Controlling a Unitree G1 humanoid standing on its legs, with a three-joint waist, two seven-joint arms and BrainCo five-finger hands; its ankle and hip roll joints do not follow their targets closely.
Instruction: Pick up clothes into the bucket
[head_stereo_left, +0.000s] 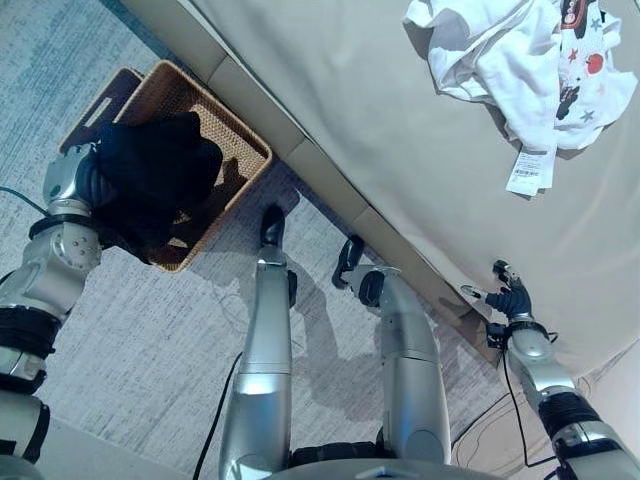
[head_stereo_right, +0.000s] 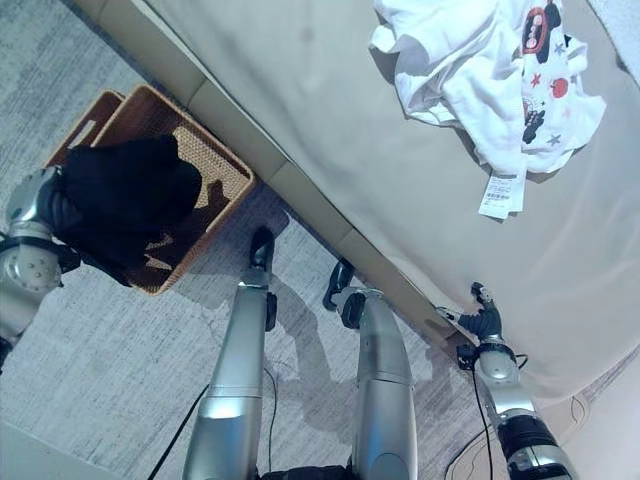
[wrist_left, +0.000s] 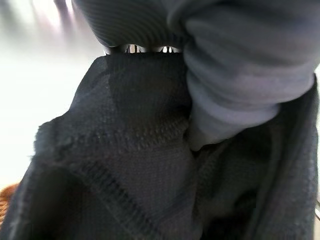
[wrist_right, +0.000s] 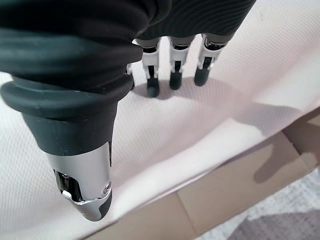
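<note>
A black garment hangs bunched over the near side of a brown wicker basket that stands on the floor by the bed. My left hand is at the garment's left edge, shut on it; in the left wrist view the dark knit cloth covers the fingers. A heap of white clothes, one piece printed with red and black shapes and carrying a paper tag, lies on the bed at the far right. My right hand hovers open over the bed's near edge, its fingertips clear of the sheet.
The beige bed runs diagonally across the view, its base panel close behind the basket. A flat wicker piece lies against the basket's far left side. Grey carpet covers the floor.
</note>
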